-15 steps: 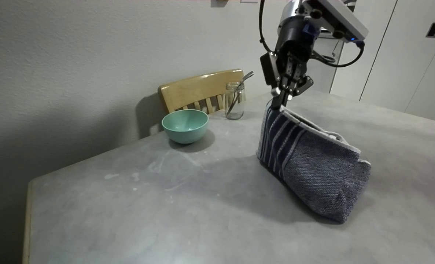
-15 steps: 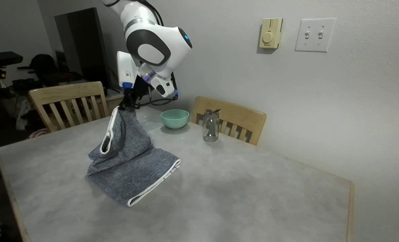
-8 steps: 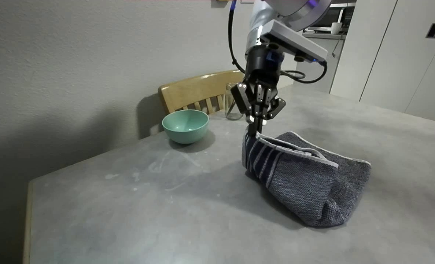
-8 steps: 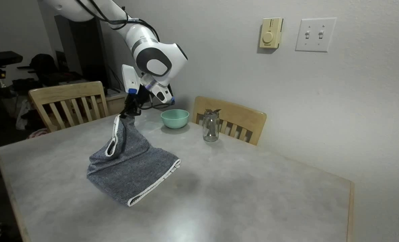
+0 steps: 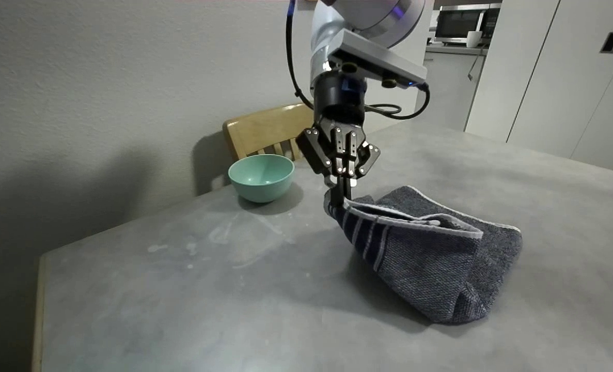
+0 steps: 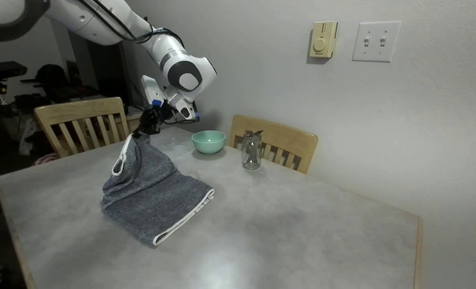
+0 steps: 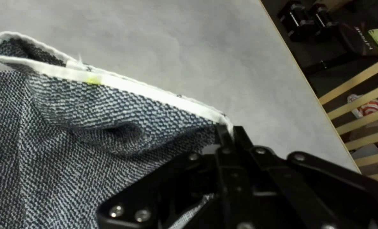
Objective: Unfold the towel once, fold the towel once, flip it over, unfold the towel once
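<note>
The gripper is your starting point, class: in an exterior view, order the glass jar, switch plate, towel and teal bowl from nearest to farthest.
1. Towel: held in the gripper by its raised edge.
2. Teal bowl: on the table, picture right.
3. Glass jar: farther right, past the bowl.
4. Switch plate: farthest right, on the wall.

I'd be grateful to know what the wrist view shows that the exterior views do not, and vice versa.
Only the wrist view: a yellow mark on the white edging of the towel.
Only the exterior views: the teal bowl in both, and the glass jar in an exterior view.
Shared: the gripper, shut on the towel, and the table.
</note>
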`<state>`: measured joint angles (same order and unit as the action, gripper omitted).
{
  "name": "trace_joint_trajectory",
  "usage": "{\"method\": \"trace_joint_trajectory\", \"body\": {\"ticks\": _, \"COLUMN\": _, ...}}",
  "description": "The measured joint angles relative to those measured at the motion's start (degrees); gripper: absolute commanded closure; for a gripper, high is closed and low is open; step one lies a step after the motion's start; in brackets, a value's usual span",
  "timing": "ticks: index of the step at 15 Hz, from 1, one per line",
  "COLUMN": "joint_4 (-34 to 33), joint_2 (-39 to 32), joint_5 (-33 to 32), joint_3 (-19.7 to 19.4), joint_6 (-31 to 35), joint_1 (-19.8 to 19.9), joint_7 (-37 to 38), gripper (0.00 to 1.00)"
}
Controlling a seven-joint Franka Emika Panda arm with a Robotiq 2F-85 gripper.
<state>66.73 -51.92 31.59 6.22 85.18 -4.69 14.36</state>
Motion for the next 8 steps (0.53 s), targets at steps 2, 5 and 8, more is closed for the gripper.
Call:
{"method": "trace_joint_trajectory", "body": {"ticks": 2, "joint_4": -3.65, "joint_2": -2.29, "joint_5": -1.26, "joint_3": 0.45, "joint_6": -2.59, "joint_1": -1.12, "joint_7": 0.59, "gripper": 0.61}}
{"method": "trace_joint_trajectory", "body": {"ticks": 5, "joint_4": -8.43, "joint_2": -5.17, "joint_5": -3.70, "joint_3": 0.67, "joint_6": -5.50, "joint_1": -2.61, "joint_7": 0.82, "gripper": 0.39}}
{"method": "trace_joint_trajectory", "body": {"ticks": 8, "joint_4": -12.02, "joint_2": -6.57, "joint_5": -5.32, "joint_3": 0.65, "joint_6": -7.42, "joint_1": -2.80, "joint_7": 0.79, "gripper": 0.17}}
